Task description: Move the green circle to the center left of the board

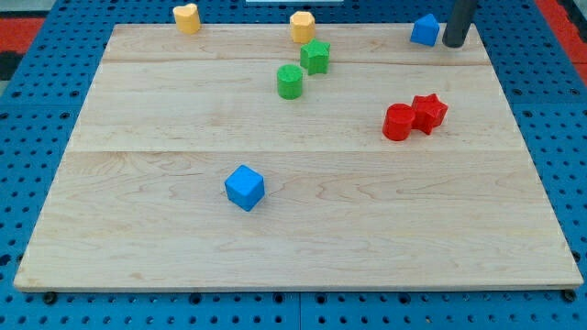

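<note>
Green circle (290,82), red star (428,112), blue cube (244,187), pale wood board (303,238).

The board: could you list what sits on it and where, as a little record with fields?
board: pale wood
my tip: view's top right, just right of the blue block
green circle: upper middle
green star: up and right of the circle, close
yellow blocks: top edge, one left, one middle
red blocks: right, touching, a round one and a star
blue cube: lower left of centre

Green circle (290,82) beside green star (315,57)
</note>
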### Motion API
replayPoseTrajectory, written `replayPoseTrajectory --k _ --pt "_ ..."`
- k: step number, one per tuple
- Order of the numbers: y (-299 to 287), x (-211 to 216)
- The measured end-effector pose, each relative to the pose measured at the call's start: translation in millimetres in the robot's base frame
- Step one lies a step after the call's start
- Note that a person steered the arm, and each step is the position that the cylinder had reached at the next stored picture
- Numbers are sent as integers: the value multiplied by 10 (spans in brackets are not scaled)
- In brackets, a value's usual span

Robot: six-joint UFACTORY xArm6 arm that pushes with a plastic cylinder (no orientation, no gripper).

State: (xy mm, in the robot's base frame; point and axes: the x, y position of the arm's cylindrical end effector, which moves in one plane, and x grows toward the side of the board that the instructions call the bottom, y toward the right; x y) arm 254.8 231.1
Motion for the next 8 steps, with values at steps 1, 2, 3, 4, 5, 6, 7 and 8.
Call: replayPoseTrajectory --k 1,2,3,4,5,6,7,8 --pt "-529 199" --pt "-1125 399" --pt "-1794 449" --pt "-2249 587" --pt "-2761 700" --pt "-3009 970" --pt "-3292 1239" --pt "-3328 1418"
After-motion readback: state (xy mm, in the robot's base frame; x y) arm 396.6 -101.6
